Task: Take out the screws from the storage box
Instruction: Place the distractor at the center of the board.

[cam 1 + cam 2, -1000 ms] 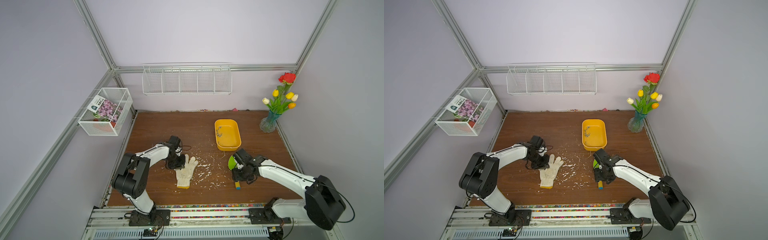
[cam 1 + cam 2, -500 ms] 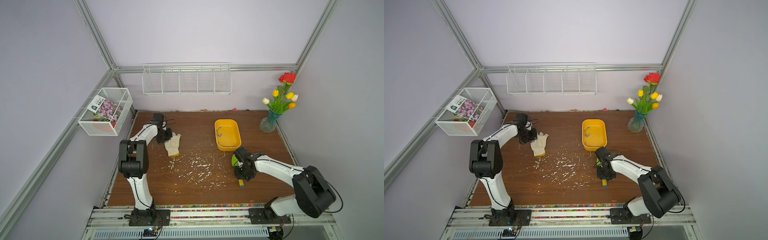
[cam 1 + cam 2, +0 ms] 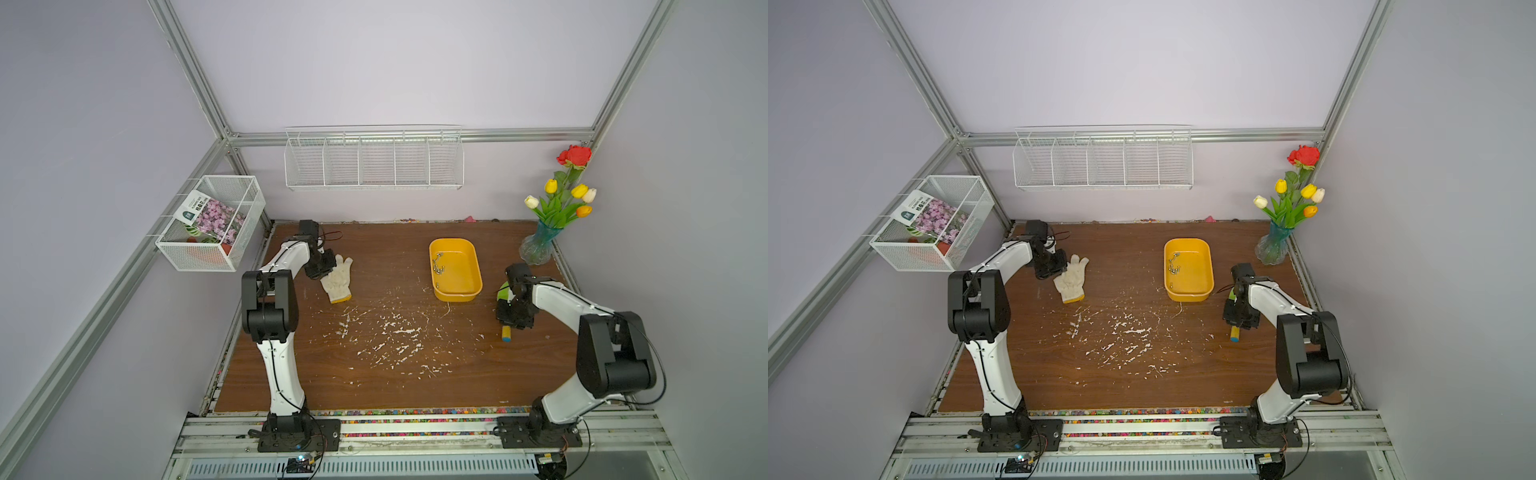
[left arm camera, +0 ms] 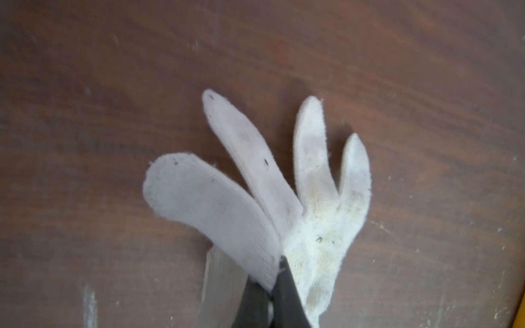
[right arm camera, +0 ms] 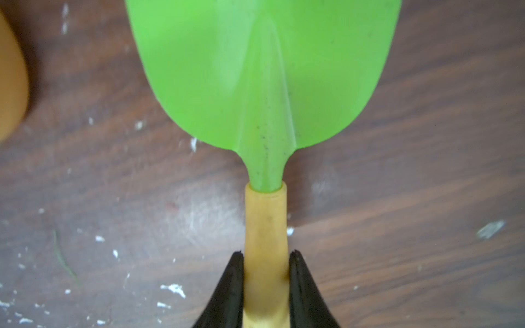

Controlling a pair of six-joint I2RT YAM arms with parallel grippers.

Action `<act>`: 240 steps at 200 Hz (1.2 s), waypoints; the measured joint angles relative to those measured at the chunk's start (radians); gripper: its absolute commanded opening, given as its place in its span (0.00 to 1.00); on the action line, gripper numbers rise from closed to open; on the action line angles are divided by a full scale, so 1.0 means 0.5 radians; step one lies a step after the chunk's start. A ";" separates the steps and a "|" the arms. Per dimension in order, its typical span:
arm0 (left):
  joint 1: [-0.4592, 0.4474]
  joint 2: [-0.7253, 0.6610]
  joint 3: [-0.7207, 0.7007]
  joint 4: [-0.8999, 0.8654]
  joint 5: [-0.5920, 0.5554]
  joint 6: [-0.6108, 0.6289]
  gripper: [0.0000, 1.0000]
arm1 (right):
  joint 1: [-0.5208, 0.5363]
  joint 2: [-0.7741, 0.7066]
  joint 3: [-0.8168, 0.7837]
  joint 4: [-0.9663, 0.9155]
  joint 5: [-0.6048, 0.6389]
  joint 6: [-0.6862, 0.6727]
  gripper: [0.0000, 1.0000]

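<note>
Green scoop (image 3: pixel 504 292) near storage box (image 3: pixel 455 296)

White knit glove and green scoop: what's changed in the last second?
The left pincer, shut on the white knit glove, dragged it rearward and left. The right pincer closed on the yellow handle of the green plastic scoop and shifted it right. The yellow plastic storage box and the small metal screws in it stayed put.

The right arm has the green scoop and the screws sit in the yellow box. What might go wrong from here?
The right hand grips the scoop by its thin handle, so the blade may twist when it digs at the screws. Nothing braces the box: the left hand is shut on the glove far off, so scooping may push it along.
</note>
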State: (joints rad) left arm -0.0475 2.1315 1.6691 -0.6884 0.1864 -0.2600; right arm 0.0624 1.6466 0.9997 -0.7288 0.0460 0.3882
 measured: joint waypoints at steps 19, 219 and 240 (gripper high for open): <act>0.004 0.040 0.069 0.005 -0.008 -0.001 0.00 | -0.059 0.134 0.159 -0.043 0.059 -0.075 0.12; -0.139 -0.507 -0.242 -0.004 -0.014 -0.219 0.54 | -0.163 0.252 0.428 0.024 0.206 -0.198 0.60; -0.266 -0.591 -0.249 0.025 0.012 -0.251 0.55 | -0.144 0.171 0.394 0.040 0.204 -0.195 0.60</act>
State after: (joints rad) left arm -0.1802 1.8359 1.5444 -0.6758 0.1925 -0.3855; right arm -0.0097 1.7321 1.1969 -0.7086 0.1482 0.2909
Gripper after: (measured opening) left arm 0.545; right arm 0.597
